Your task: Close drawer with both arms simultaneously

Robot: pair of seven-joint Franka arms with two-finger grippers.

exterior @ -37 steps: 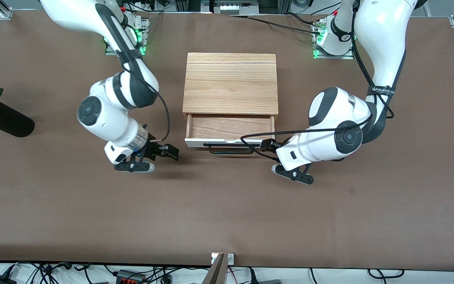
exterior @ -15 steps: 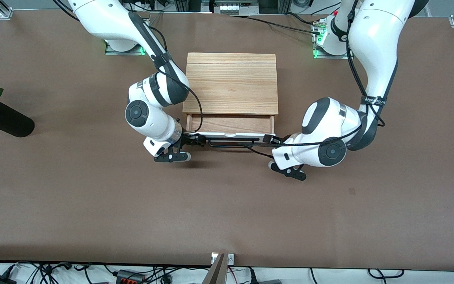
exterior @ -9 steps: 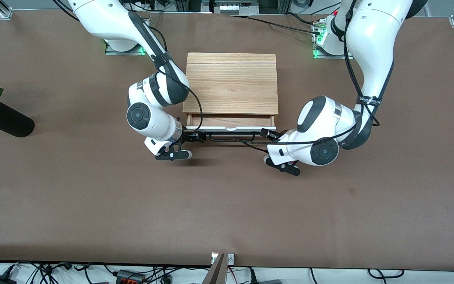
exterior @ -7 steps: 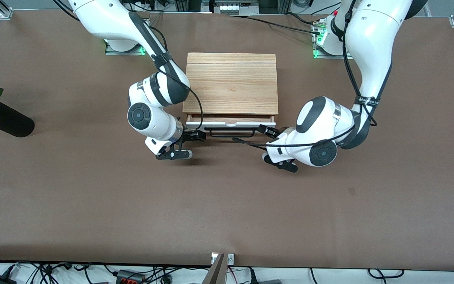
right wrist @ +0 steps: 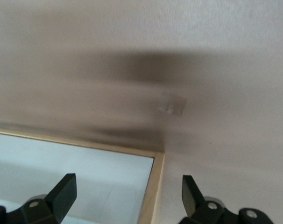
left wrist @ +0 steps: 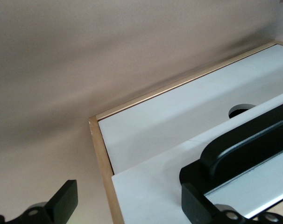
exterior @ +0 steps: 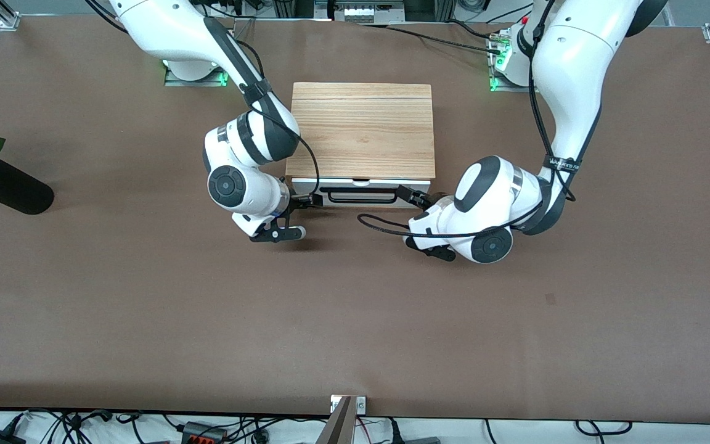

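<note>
A: Since the drawer [exterior: 361,183] sits nearly flush in the oak box [exterior: 361,129] mid-worktop [exterior: 145,308], where to press?

B: On the white front, either side of the black handle [exterior: 360,197]. Rigid panel, slides lightly; uneven pushing could rack it.

A: Tools?

B: Left tool [exterior: 413,198] and right tool [exterior: 306,200] sit at the front's two ends, fingers spread, holding nothing.

box [exterior: 361,129]: light oak grain | drawer [exterior: 361,185]: white front, black bar handle [exterior: 358,198] | table [exterior: 355,320]: plain brown
</note>
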